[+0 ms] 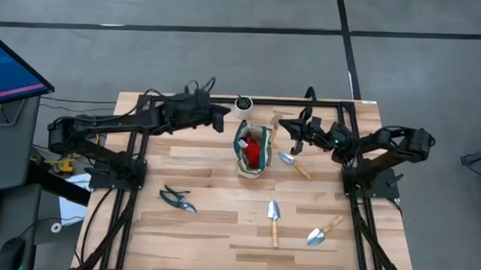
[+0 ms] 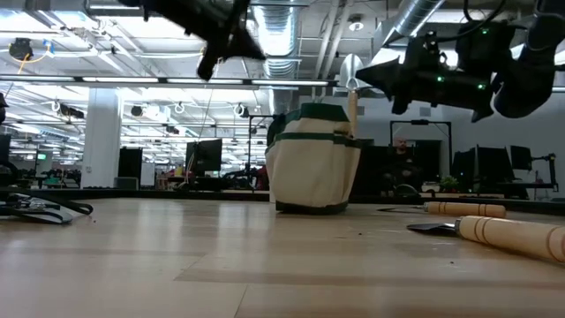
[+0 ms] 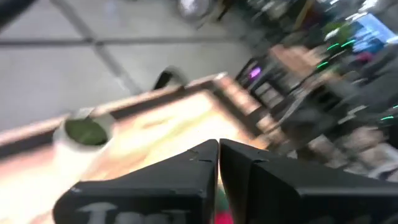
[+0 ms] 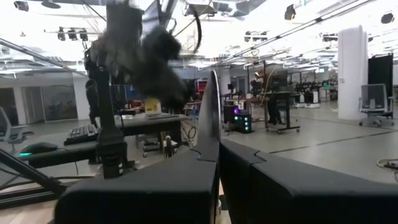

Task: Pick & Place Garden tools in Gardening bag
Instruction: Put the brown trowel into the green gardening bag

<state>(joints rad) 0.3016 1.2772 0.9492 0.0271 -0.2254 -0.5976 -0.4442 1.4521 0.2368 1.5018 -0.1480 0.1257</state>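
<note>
Cream fabric gardening bag with dark green trim (image 1: 254, 149) upright at mid-bench, near the far edge of the pale wooden bench (image 1: 221, 230), with a red-and-black glove-like item (image 1: 254, 154) already inside. Small white pot with a green plant (image 1: 244, 104) just behind the bag, not part of the job.

Still out on the bench: dark-handled pruning shears (image 1: 178, 199) to the left front, one silver-bladed trowel with a light wooden handle (image 1: 274, 219) at centre front, a second such trowel (image 1: 324, 232) to its right, a third (image 1: 294, 164) just right of the bag, below the right arm.

Left gripper (image 1: 223, 117) raised over the bench just left of the bag's mouth, fingers (image 3: 205, 163) pressed together on nothing. Right gripper (image 1: 285, 126) raised right of the bag, closed on the blade of a fourth trowel, handle hanging down.

Judging by looks: trowels rigid and light, blade end heavier, polished metal slippery; best taken across the wooden handle close to the blade, to stop tipping. Shears stiff but hinged, likely to splay; better pinched across both dark handles. Bag soft, prone to sag or shift if nudged, so tools best lowered blade-first through the open mouth.
</note>
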